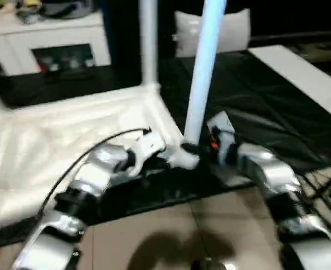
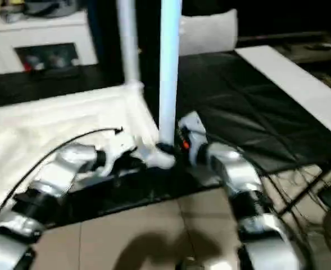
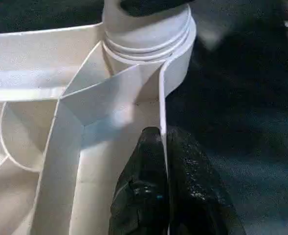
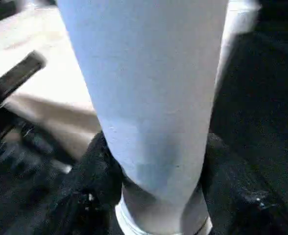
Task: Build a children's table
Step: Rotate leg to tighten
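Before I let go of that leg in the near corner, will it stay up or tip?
Probably stays up: the leg stands upright, its foot in the corner socket. It looks stiff but tall and slim, so a sideways knock could lever it. The right gripper clasps its base.

Smooth, faintly glossy white plastic leg (image 4: 148, 98); black mat (image 1: 255, 107), perhaps shiny sheeting.

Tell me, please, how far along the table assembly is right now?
Done: legs stand in both far corners of the upturned table top. In hand: the right gripper clasps another leg at the near corner socket, while the left gripper pinches the rim. Left: finishing this near corner.
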Controlling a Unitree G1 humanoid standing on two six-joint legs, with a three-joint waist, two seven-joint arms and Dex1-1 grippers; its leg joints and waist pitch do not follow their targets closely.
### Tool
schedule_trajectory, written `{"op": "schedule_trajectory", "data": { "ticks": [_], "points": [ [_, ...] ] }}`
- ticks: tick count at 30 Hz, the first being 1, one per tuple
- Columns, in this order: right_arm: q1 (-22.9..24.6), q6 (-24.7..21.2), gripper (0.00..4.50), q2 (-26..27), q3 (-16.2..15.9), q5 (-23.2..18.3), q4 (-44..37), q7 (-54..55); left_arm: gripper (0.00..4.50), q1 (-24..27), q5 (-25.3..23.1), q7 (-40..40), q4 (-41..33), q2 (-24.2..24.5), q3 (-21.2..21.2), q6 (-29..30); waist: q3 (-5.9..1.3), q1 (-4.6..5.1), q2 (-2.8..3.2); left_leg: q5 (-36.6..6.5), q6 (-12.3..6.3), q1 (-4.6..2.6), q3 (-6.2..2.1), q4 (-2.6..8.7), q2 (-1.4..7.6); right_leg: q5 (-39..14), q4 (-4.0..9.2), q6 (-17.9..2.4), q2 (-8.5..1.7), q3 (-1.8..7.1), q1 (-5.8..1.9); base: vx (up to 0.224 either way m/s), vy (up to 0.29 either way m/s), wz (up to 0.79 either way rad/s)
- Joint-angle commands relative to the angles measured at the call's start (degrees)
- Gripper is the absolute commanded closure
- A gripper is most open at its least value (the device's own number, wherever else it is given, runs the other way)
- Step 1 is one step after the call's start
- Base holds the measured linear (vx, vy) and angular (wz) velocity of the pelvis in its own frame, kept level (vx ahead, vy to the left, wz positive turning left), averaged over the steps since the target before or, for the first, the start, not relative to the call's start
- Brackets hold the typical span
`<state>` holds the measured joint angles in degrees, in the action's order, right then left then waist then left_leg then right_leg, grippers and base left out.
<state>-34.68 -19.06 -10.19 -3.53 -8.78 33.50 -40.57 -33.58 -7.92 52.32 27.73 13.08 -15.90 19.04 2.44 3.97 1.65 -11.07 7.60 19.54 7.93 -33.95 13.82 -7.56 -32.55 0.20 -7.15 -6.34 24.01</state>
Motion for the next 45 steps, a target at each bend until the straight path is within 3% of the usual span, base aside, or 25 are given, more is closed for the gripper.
{"op": "schedule_trajectory", "data": {
  "ticks": [1,2,3,4,6,7,10,15,16,18,23,28,31,38,45],
  "points": [
    [-3.23,1.41,1.95,4.87,1.6,0.07,6.12,10.08,4.5,-1.44,0.49,-3.66,-1.53,-5.75,-2.4,1.49,-3.08,0.3,-0.29,-23.51,-2.04,1.17,1.3,3.54,-3.03,-39.39,6.44,-2.13,0.5,-1.58,-2.92,0.0,0.0,0.0],
    [-4.26,3.34,1.95,6.98,2.86,-0.55,7.96,12.38,4.5,-2.57,-0.04,-7.08,-0.6,-7.36,-1.73,1.95,-3.42,0.94,-0.51,-23.69,-2.5,1.38,1.09,3.7,-2.75,-37.0,6.35,-2.88,0.22,-1.88,-3.33,0.0,0.0,0.0],
    [-4.39,3.55,1.81,7.25,3.05,-0.62,8.17,12.67,4.5,-2.71,-0.11,-7.5,-0.52,-7.56,-1.66,2.04,-3.45,0.99,-0.15,-23.44,-2.66,1.54,0.91,3.87,-2.61,-35.46,6.13,-3.62,0.08,-1.84,-3.51,0.0,0.0,0.0],
    [-4.6,3.83,1.79,7.77,3.45,-0.79,8.48,13.19,4.5,-2.92,-0.27,-8.21,-0.42,-7.88,-1.54,2.24,-3.55,1.11,-0.4,-23.01,-3.09,1.88,0.67,4.33,-2.33,-32.11,5.93,-5.07,0.08,-1.62,-3.9,0.0,0.0,0.0],
    [-4.17,4.68,1.58,7.58,2.45,0.41,8.16,11.95,4.5,-2.99,-1.17,-9.1,-0.24,-7.67,-1.77,2.13,-3.82,0.73,-0.43,-21.23,-3.92,1.75,0.91,4.43,-2.1,-25.9,5.22,-8.49,0.11,-0.73,-3.68,0.0,0.0,0.0],
    [-3.6,5.12,1.58,7.17,1.88,0.9,7.61,10.95,4.5,-2.9,-1.53,-9.08,-0.21,-7.27,-1.96,1.9,-3.87,0.46,-0.63,-19.64,-4.54,2.04,1.08,4.5,-2.07,-22.65,4.58,-10.19,0.22,-0.26,-3.86,0.0,0.0,0.0],
    [-1.98,5.72,1.31,5.9,1.19,1.2,5.88,8.82,4.5,-2.41,-1.95,-8.06,-0.48,-5.97,-2.37,0.94,-4.06,-0.48,-0.77,-15.61,-5.77,2.11,1.56,4.21,-2.14,-19.1,3.95,-12.05,0.02,0.28,-3.99,0.0,0.0,0.0],
    [3.27,9.33,0.77,0.35,-0.1,-0.2,-0.48,-2.22,4.5,-2.01,-3.32,-4.92,1.71,-1.76,-3.45,-3.58,-4.04,-2.27,-0.59,-14.43,-6.46,1.81,2.03,3.89,-2.19,-18.64,3.68,-12.02,0.18,0.74,-3.85,0.0,0.0,0.0],
    [4.01,9.56,0.67,-0.49,-0.39,-0.5,-1.73,-3.85,4.5,-1.99,-3.44,-4.41,2.06,-1.24,-3.58,-4.07,-4.2,-2.71,-0.27,-12.67,-6.5,2.01,1.9,3.97,-2.17,-16.76,3.22,-12.3,0.18,0.79,-4.23,0.0,0.0,0.0],
    [5.45,9.5,0.53,-2.56,-0.74,-1.01,-4.05,-7.01,4.5,-1.95,-3.43,-2.83,2.76,0.0,-4.1,-6.19,-4.17,-3.32,-0.29,-11.2,-6.48,1.95,1.99,3.95,-2.12,-14.79,3.11,-12.73,0.34,0.88,-4.26,0.0,0.0,0.0],
    [8.52,10.25,0.16,-10.41,-1.35,-1.4,-9.2,-16.36,4.5,-1.54,-2.47,5.14,4.44,4.09,-6.64,-14.23,-4.03,-4.31,-0.24,-13.21,-5.85,1.71,1.88,4.11,-2.15,-16.99,3.2,-12.28,0.5,0.93,-4.28,0.0,0.0,0.0],
    [9.54,10.53,0.16,-16.82,-2.26,-2.87,-11.88,-25.72,4.5,-1.78,-2.1,13.04,5.89,6.81,-9.26,-21.44,-3.8,-4.68,-0.31,-17.0,-5.11,1.47,1.81,4.34,-1.97,-21.06,3.52,-11.1,0.43,0.99,-3.98,0.0,0.0,0.0],
    [9.49,9.99,0.16,-18.16,-2.61,-3.89,-12.0,-29.41,4.5,-1.99,-2.05,16.15,6.15,7.71,-10.47,-23.87,-3.71,-4.79,-0.25,-18.12,-5.04,1.18,1.82,4.39,-1.8,-21.16,3.54,-11.73,0.44,1.13,-3.7,0.0,0.0,0.0],
    [9.04,8.99,0.72,-19.75,-4.85,-5.15,-12.04,-36.3,4.5,-2.71,-1.18,25.06,7.37,9.31,-13.13,-32.83,-3.95,-6.11,-0.29,-16.13,-5.03,1.2,1.98,4.36,-1.63,-18.17,2.98,-12.82,0.43,1.39,-3.97,0.0,0.0,0.0],
    [8.38,6.7,1.22,-18.43,-6.24,-6.18,-11.63,-39.39,4.5,-2.09,-0.01,27.57,5.92,8.56,-14.18,-34.14,-3.99,-6.93,-0.39,-14.66,-4.61,1.27,2.08,4.42,-1.44,-17.42,2.69,-12.87,0.28,1.55,-4.03,0.0,0.0,0.0]
  ]
}}
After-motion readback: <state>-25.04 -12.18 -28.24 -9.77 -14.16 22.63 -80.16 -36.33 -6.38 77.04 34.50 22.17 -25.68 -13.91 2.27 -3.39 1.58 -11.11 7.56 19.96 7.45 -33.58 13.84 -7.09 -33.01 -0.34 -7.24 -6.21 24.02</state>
